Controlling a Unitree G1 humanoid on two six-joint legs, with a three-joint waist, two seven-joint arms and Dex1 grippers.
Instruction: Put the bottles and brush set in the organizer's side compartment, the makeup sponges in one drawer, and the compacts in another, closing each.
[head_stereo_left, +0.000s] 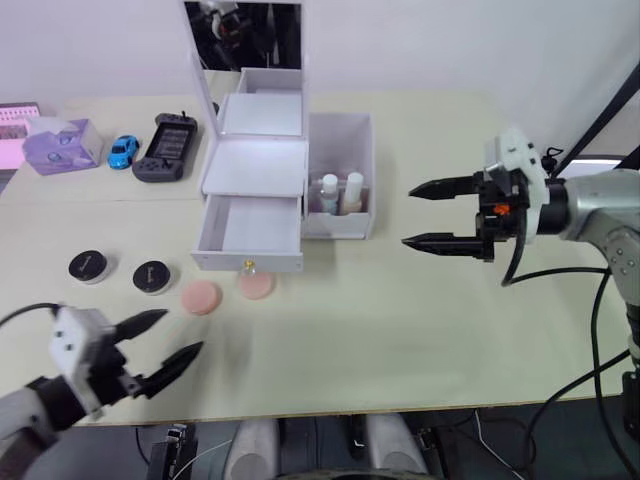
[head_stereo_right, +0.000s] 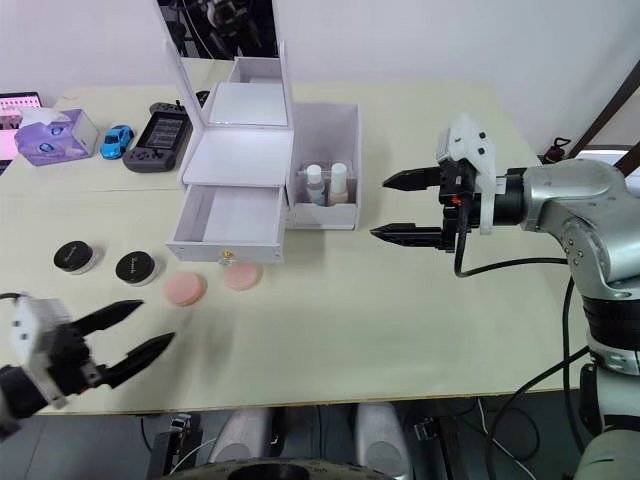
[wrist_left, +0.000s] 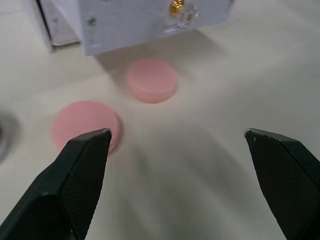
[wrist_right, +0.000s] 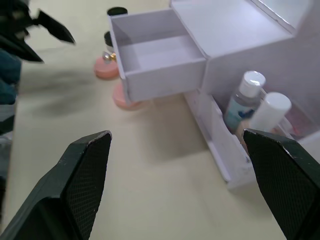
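Meanwhile both grippers, left (head_stereo_left: 170, 337) and right (head_stereo_left: 425, 215), gape empty; sponges (head_stereo_left: 201, 297) lie before the open drawer (head_stereo_left: 250, 232), compacts (head_stereo_left: 151, 277) toward the desk's (head_stereo_left: 400, 330) left edge.

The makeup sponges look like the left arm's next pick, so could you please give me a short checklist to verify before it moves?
1. Left pincer open, nothing held: ok.
2. Both makeup sponges lie on the table in front of the drawer: ok.
3. Lower drawer pulled out and empty: ok.
4. Bottles already standing in the side compartment: ok.
5. Brush set in the side compartment: cannot tell.
6. Right pincer open, apart from the organizer: ok.
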